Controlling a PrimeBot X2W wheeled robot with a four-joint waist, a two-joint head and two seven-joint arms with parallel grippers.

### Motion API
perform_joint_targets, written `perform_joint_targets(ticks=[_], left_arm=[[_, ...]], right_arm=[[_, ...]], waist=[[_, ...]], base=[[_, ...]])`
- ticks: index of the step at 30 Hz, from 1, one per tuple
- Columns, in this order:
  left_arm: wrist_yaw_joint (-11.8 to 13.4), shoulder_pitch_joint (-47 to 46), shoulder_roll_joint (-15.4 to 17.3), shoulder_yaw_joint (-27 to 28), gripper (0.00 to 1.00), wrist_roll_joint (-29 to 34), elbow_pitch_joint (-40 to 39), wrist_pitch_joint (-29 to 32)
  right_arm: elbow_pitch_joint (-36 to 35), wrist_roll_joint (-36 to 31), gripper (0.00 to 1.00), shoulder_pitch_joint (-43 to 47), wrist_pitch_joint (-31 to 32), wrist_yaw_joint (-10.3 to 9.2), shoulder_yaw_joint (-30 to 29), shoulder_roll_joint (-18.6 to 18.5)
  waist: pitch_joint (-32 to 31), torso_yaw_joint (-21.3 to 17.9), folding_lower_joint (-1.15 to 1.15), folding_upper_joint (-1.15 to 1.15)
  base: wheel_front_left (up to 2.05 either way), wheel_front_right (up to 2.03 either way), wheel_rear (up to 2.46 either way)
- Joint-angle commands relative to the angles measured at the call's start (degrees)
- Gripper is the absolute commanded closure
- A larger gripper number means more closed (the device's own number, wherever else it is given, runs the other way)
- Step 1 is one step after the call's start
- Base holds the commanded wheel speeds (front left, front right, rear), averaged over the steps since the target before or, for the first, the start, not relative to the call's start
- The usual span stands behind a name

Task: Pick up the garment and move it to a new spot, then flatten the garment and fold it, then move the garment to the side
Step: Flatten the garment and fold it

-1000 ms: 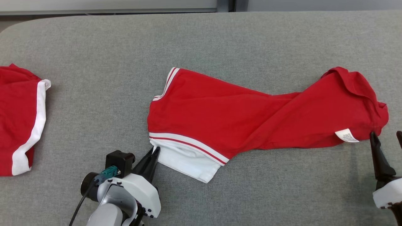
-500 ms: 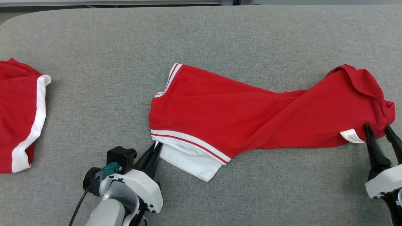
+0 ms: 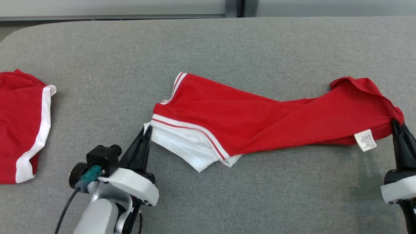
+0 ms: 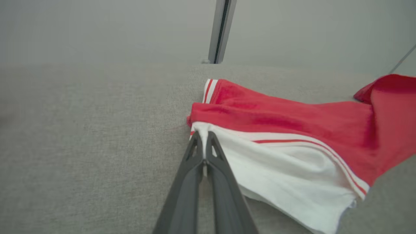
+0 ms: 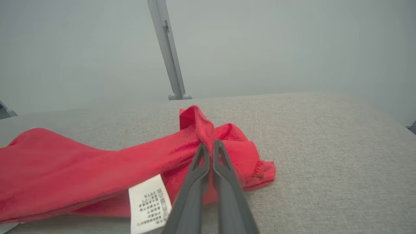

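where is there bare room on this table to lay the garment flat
Widest bare stretch: the far strip of the table, beyond the garment. Also bare: the gap between the second red garment and the left gripper, and the near strip between both arms. Crowded: the middle band out to the right gripper.

The garment lies across the desk, left hand at one end, right hand at the other; second garment far left.

Two red garments, two hands, one white label, one grey table.
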Motion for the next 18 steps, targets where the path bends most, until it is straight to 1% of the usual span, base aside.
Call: perform_joint_targets(ticks=[1, 5, 11, 15, 18], left_arm=[[0.5, 0.0, 0.6, 0.7, 1.0, -0.2, -1.2, -0.8], [2.0, -0.5, 1.7, 2.6, 1.0, 0.4, -8.3, -3.2], [3.4, -3.5, 2.8, 5.4, 1.0, 0.3, -19.3, -5.4], [2.8, -8.5, 3.7, 6.7, 1.0, 0.0, -25.1, -5.6], [2.4, -13.4, 4.5, 7.3, 1.0, -0.2, -27.4, -4.5]], right_arm=[[-1.1, -0.2, 1.0, 0.4, -0.3, -0.02, -0.3, 0.1], [-5.3, -0.6, 1.0, -0.6, 0.3, -0.02, -0.9, -0.6], [-11.7, -0.8, 1.0, -2.8, 1.1, -0.02, -2.7, -2.1], [-16.1, -1.0, 1.0, -5.8, 2.8, -0.02, -3.8, -3.6], [-18.9, -1.3, 1.0, -8.0, 4.3, -0.02, -4.4, -4.3]], waist=[[-1.1, -0.3, 0.0, 0.0], [-3.6, -0.5, 0.0, 0.0], [-7.5, -0.3, 0.0, 0.0], [-10.5, -0.2, 0.0, 0.0], [-12.8, -0.1, 0.0, 0.0]], base=[[0.0, 0.0, 0.0], [0.0, 0.0, 0.0], [0.0, 0.0, 0.0], [0.0, 0.0, 0.0], [0.0, 0.0, 0.0]])
